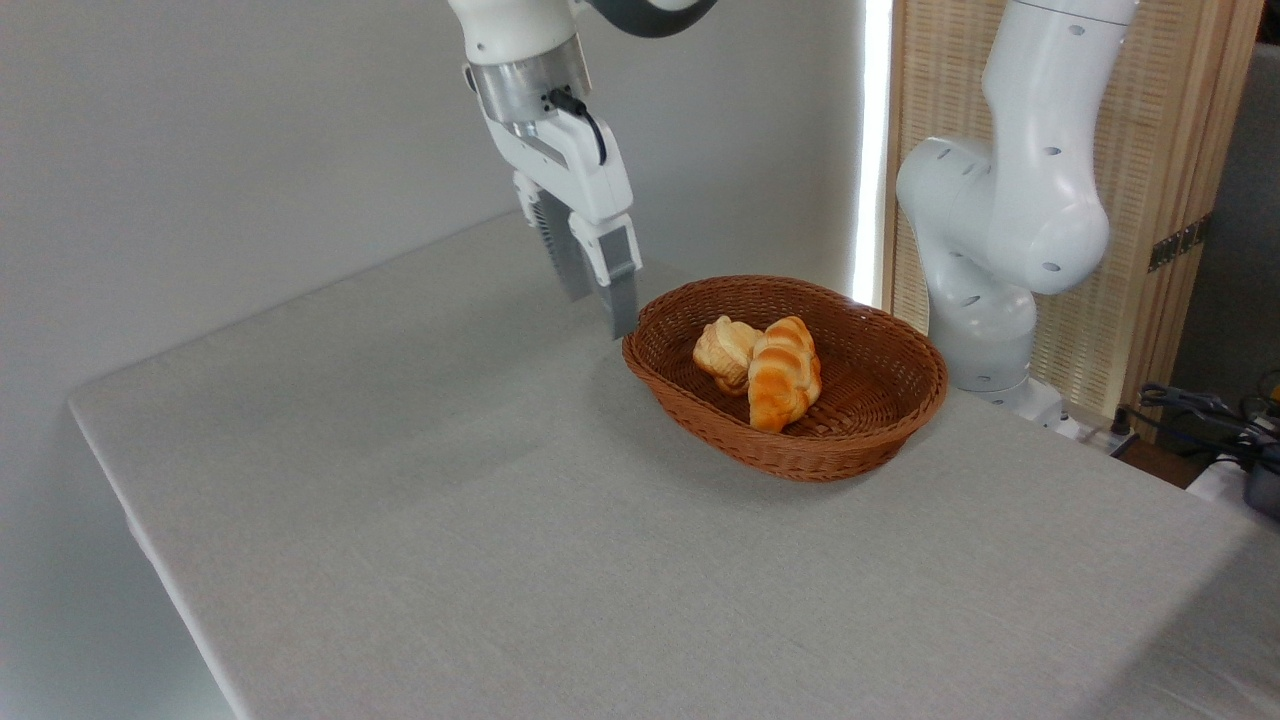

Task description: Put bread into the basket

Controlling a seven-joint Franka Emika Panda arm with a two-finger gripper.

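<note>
Grey table (420, 480): bread (785, 375) in basket (870, 420) (right of empty fingers (575, 260)).

Woven brown wicker on the oval basket (790, 452), ribbed and matt, strands tight all round the rim. Inside, golden-orange braided bread (784, 375), ridged crust with a soft satin sheen; beside it a pale round bun (725, 350), duller and flaky. Light grey cloth over the table (450, 480), fine weave, matt. Glossy smooth white plastic shell on the robot arm (1030, 200), brushed metal ring at the wrist, dull grey fingers on the gripper (598, 300). Behind, pale slatted wooden screen (1150, 150), unvarnished look
</note>
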